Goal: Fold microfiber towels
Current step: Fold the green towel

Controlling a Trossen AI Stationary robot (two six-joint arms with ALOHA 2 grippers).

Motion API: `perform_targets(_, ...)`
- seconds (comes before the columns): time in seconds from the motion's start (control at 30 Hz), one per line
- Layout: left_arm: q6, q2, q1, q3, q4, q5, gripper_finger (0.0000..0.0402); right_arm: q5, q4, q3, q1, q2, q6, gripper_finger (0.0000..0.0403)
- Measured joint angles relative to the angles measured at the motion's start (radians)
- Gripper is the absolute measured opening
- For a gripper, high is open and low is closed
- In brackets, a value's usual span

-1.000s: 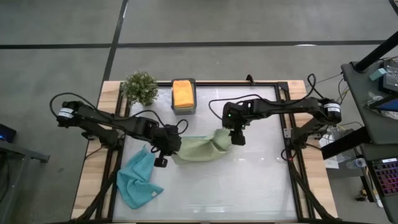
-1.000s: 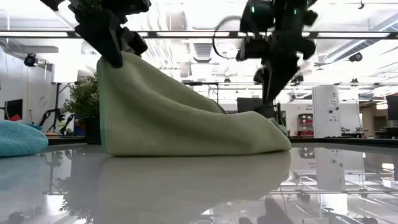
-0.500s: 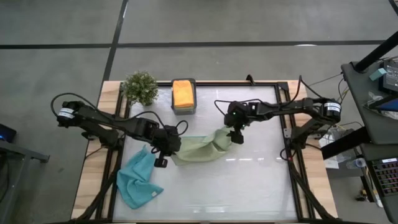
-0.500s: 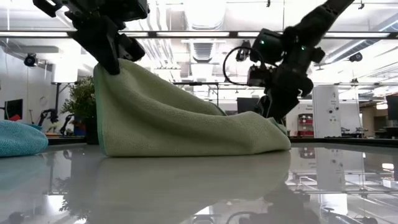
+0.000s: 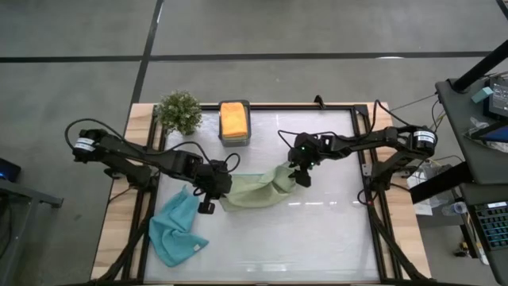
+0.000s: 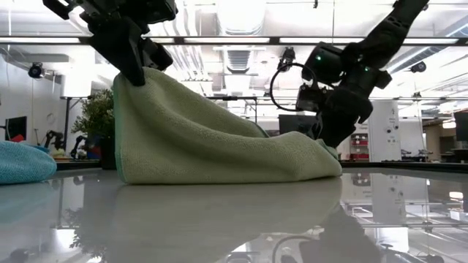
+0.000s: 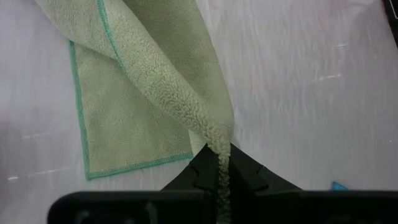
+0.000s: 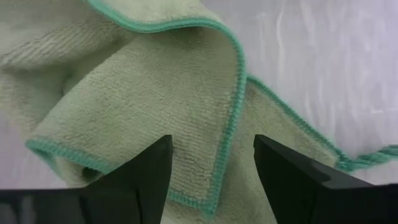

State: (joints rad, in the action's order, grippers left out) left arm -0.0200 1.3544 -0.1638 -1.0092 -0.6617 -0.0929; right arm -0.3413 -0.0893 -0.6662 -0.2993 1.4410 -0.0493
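The sage green towel [image 5: 254, 191] lies at the table's centre, its nine-o'clock end lifted off the glass by the left gripper [image 5: 213, 187], whose jaws are pinched tight on a fold of cloth, while its three-o'clock end rests rumpled on the surface. The right gripper [image 5: 300, 176] hovers at that low end with jaws spread wide and holding nothing, the green-stitched hem [image 8: 235, 112] lying between its fingers. To fold well, it should probably descend onto the hem corner and close on one layer before the left arm carries its edge toward three o'clock; the blue towel [image 5: 176, 229] waits at seven o'clock.
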Motion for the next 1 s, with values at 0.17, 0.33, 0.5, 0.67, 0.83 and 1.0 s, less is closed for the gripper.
perform_targets(0.17,0.0,0.0,0.0,0.0,0.0,0.0,0.0,-0.008,0.001,0.012,0.0,0.0,-0.002,0.0163)
perform_targets(0.33,0.0,0.0,0.0,0.0,0.001,0.001,0.0,-0.008,-0.001,0.016,0.0,0.0,-0.026,0.0073)
perform_targets(0.5,0.0,0.0,0.0,0.0,0.001,0.043,0.0,-0.007,-0.036,-0.007,0.005,-0.012,-0.045,0.0014)
perform_targets(0.67,0.0,-0.002,0.0,0.0,-0.012,0.151,0.0,0.012,-0.085,-0.025,0.031,-0.09,-0.083,0.0009)
perform_targets(0.83,0.0,-0.007,0.002,-0.014,-0.057,0.33,0.0,0.273,-0.247,-0.073,0.073,-0.254,-0.159,0.0009)
perform_targets(1.0,0.041,-0.03,0.031,-0.05,-0.118,0.456,0.0,0.517,-0.455,-0.189,0.09,-0.41,-0.24,0.0009)
